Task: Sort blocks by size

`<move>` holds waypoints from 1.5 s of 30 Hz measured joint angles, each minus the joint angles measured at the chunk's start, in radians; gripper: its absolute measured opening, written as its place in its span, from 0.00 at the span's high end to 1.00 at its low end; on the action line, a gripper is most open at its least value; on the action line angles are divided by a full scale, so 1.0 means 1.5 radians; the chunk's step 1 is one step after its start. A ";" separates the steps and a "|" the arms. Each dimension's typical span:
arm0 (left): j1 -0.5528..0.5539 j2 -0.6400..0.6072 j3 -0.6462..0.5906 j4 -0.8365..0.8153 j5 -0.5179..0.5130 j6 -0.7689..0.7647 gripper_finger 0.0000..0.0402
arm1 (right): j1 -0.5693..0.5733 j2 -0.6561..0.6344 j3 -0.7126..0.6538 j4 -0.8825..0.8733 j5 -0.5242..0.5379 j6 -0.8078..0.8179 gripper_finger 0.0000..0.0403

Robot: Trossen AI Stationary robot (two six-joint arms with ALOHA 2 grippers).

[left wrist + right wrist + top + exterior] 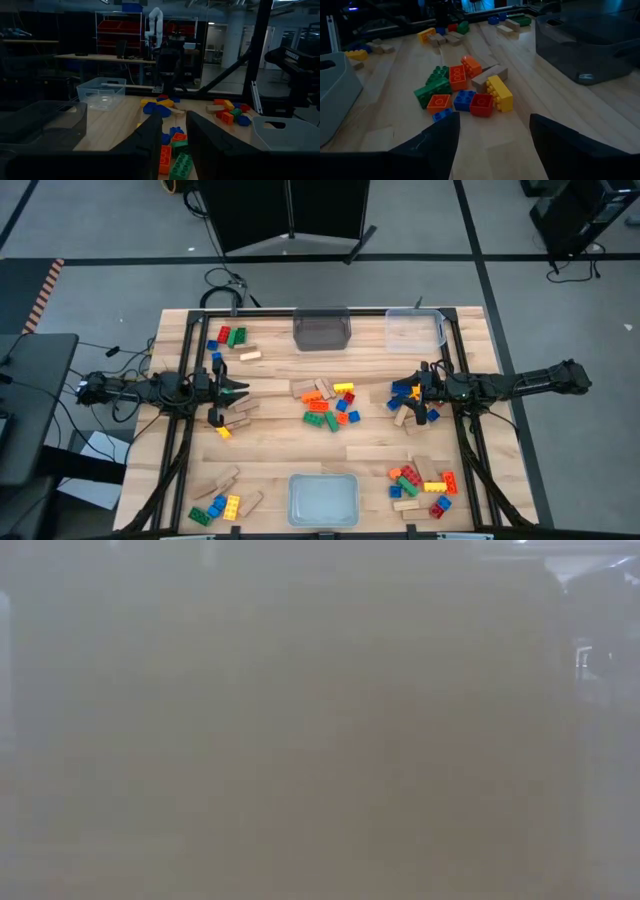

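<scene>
High view: the table (270, 455) carries blocks in several clusters. A central pile (328, 404) sits mid-table; further groups lie at the far-left (230, 340), near-left (222, 500) and near-right (422, 482) corners. A dark bin (321, 331) and a clear bin (414, 330) stand along the far edge; a third bin (322, 499) touches the near edge. Bare wood lies between the central pile and each arm. The left gripper (228, 392) reaches in level from the left edge, pointing toward the pile. The right gripper (408, 394) reaches in from the right edge, among a few loose blocks.

Low view: fogged throughout; nothing can be told.

Left wrist view: the left fingers (150, 137) stand close together with a narrow gap, nothing visibly between them; whether they are clenched cannot be told. Blocks (175, 155) lie just ahead.

Right wrist view: the right fingers (437, 140) are spread wide, released and holding nothing, with clear wood between them. The pile (462, 90) lies ahead, apart from the fingertips.
</scene>
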 joint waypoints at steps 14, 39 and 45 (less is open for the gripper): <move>0.000 0.000 0.000 0.000 0.000 0.000 0.76 | 0.000 0.000 0.000 0.000 0.000 0.000 0.36; 0.000 0.000 0.000 0.000 0.000 0.000 0.76 | -0.025 0.000 0.000 0.214 0.059 0.045 0.35; 0.000 0.000 0.000 0.000 0.000 0.000 0.76 | -0.036 0.000 0.005 0.250 0.058 0.012 0.36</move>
